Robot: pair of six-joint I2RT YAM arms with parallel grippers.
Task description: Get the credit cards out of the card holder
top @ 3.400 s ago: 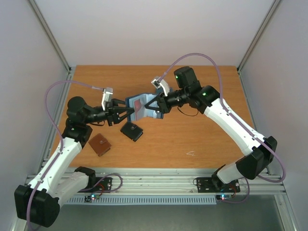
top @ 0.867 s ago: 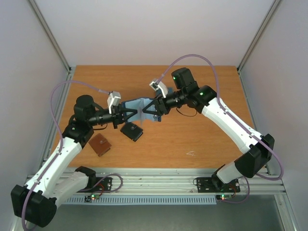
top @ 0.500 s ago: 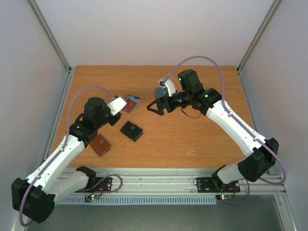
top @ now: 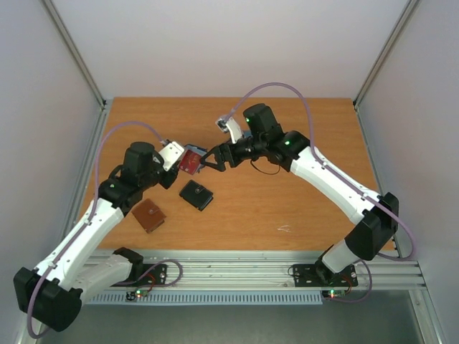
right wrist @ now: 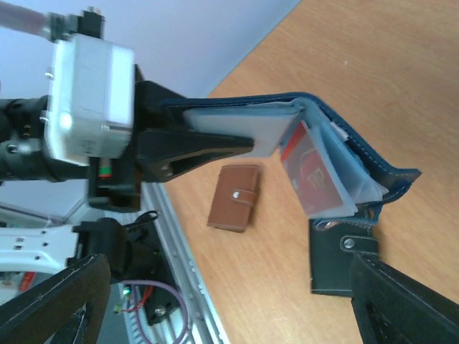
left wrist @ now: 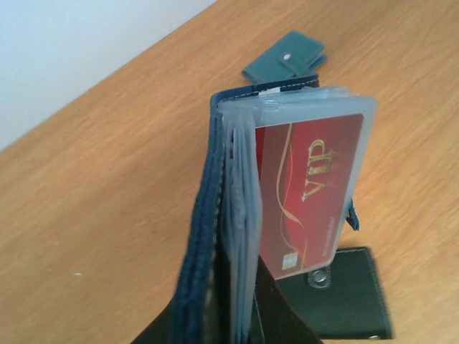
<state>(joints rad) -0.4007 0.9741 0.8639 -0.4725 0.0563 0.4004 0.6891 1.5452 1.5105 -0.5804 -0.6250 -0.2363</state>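
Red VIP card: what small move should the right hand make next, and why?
Probably ease the open right hand in on the red VIP card and pinch its edge. The left hand holds the navy card holder up, fanned open, with that card showing in a clear pocket.

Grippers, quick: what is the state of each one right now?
Left gripper: shut on the card holder.
Right gripper: open, holding nothing, beside the card holder.

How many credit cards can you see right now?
1: a red card in a clear pocket of the card holder, held up by the left gripper. Other pockets are edge-on, so more may be hidden.
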